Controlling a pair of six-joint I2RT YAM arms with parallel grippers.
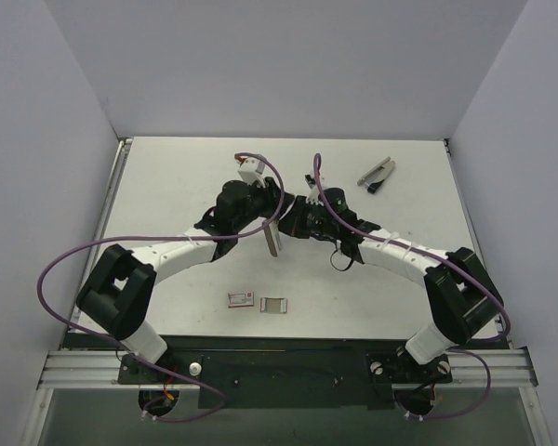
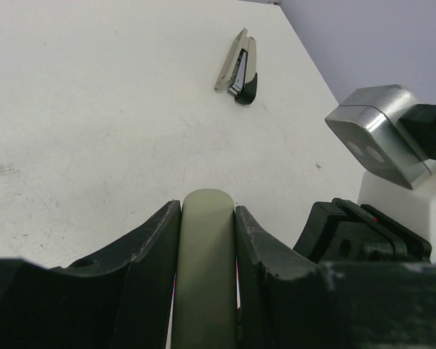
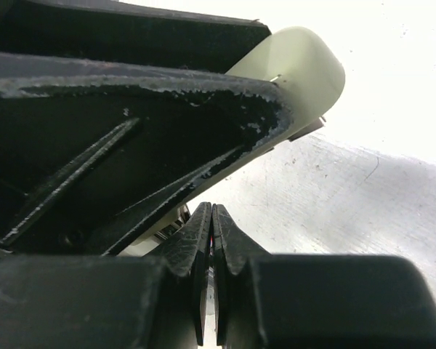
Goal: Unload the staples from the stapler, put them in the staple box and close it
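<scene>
We see the left tool point(image 2: 206, 214) pinching the stapler point(image 3: 309, 62). Its two fingers clamp the long sides of the pale green bar, whose rounded end pokes out just past the fingertips, above the surface point(image 2: 94, 109). From the right wrist, a thin metal edge shows under that rounded end.

The right tool point(image 3: 212, 214) is pressed together, fingertip against fingertip. It sits just beside the left tool and directly under the held bar. We cannot tell whether anything thin is caught between its tips.

Well ahead of the left tool, and a little to its right, a hinged pale piece with a black end point(image 2: 237, 69) lies splayed on the surface. We cannot tell whether it belongs to the same stapler.

Behind both tools, toward the arm bases, a red-and-white box point(image 1: 239, 298) lies just beside a small grey piece point(image 1: 274, 304).
</scene>
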